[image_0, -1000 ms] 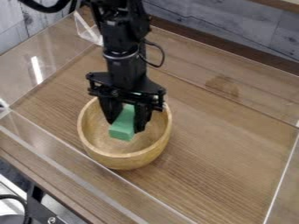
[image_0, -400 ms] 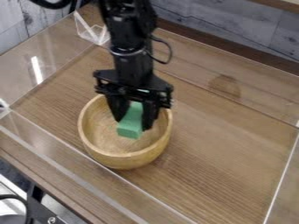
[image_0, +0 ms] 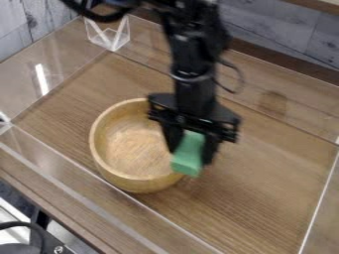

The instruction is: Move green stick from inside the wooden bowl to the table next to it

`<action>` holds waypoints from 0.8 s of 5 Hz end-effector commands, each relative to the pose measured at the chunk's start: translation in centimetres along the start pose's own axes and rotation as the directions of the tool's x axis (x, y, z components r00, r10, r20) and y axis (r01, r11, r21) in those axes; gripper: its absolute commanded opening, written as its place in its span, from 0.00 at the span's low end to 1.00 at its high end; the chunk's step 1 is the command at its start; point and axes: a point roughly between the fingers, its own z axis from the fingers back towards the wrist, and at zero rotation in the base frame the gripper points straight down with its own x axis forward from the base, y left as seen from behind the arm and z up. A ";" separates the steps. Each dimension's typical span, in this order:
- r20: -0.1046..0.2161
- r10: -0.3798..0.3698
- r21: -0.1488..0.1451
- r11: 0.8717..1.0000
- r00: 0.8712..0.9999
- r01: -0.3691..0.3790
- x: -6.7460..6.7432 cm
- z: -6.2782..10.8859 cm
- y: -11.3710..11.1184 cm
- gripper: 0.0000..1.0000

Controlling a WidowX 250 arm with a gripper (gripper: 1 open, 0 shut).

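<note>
We see the black gripper [image_0: 195, 142] pointing straight down over the right rim of the wooden bowl [image_0: 122, 149], its jaws clamped on the green stick [image_0: 188, 156]; the stick hangs upright, its lower end at the bowl's outer edge, above the brown wood-grain table [image_0: 272, 198]; we cannot tell whether it touches the rim; the bowl's pale interior lies bare; clear acrylic walls [image_0: 40, 74] ring the tabletop; a small clear stand [image_0: 109, 35] sits at the far side.

The stick [image_0: 188, 156] is plain bright green, held against a black gripper [image_0: 192, 149]. The bowl [image_0: 117, 171] is light tan with speckled grain. The table [image_0: 272, 189] shows brown wood grain.
</note>
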 end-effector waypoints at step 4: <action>0.033 -0.018 -0.022 1.000 0.999 0.019 -0.2 -2.6 -3.8 0.00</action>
